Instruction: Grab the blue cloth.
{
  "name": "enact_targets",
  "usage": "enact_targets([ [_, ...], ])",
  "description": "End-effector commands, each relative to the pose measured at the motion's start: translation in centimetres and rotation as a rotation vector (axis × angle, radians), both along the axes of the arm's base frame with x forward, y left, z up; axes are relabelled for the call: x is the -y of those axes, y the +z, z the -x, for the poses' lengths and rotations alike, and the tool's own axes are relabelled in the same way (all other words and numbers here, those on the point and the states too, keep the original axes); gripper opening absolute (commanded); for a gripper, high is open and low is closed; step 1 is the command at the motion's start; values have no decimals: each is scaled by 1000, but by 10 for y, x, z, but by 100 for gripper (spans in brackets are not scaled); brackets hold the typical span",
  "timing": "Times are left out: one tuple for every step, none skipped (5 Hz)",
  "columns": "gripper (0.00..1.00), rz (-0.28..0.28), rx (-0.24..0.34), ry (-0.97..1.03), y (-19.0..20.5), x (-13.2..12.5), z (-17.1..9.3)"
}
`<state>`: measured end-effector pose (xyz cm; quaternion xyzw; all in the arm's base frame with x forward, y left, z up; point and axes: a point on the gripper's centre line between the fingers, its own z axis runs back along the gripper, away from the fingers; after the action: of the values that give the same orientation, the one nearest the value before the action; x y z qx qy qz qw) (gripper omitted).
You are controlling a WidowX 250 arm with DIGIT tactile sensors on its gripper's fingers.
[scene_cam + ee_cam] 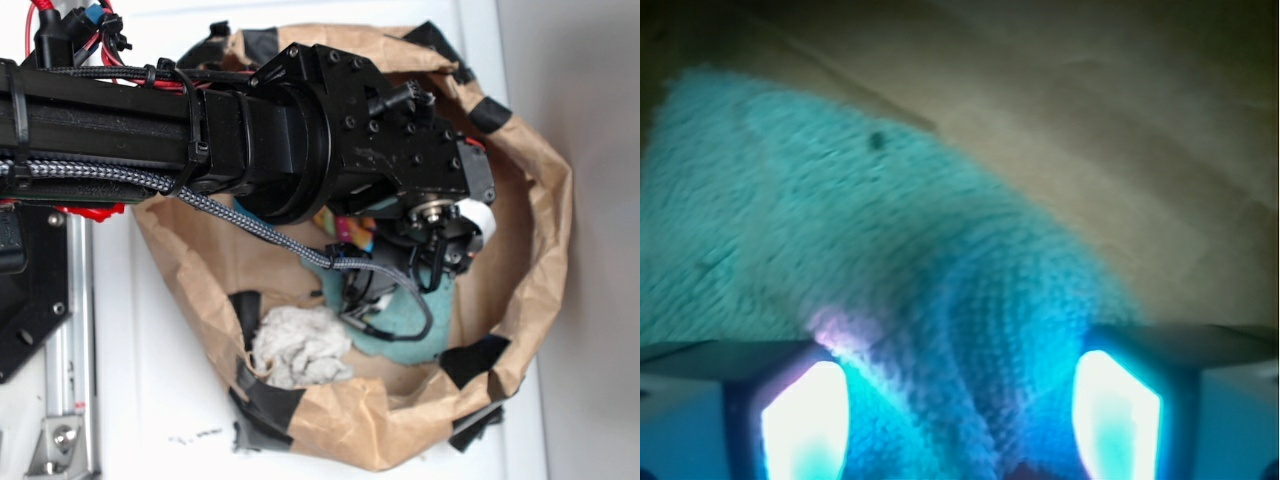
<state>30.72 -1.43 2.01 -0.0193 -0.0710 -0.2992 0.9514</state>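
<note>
Gripper (960, 405) jaws spread apart, straddling a raised fold of the blue cloth (840, 260) on brown paper (1110, 120), not clamped.

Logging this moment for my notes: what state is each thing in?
blue cloth: lying on the paper, bunched into a ridge between the fingers
pincer: open, fingers astride the cloth
white-grey rag: crumpled, untouched
brown paper bag: open, rim rolled down

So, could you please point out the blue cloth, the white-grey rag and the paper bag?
blue cloth (840, 250): wrist view, fuzzy middle.
white-grey rag (298, 347): exterior view, crumpled centre.
paper bag (545, 215): exterior view, rolled rim.
</note>
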Motion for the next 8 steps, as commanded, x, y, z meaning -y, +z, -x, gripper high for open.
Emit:
enact_targets([
  [0, -6, 50, 25, 6, 9, -3],
  [0, -4, 53, 37, 8, 8, -4],
  [0, 29, 70, 55, 21, 3, -3],
  [0, 79, 131, 33, 56, 3, 2],
  [0, 153, 180, -36, 90, 3, 15],
  [0, 171, 191, -56, 95, 4, 20],
  [0, 143, 196, -57, 96, 6, 23],
  [0, -86, 107, 169, 121, -5, 35],
])
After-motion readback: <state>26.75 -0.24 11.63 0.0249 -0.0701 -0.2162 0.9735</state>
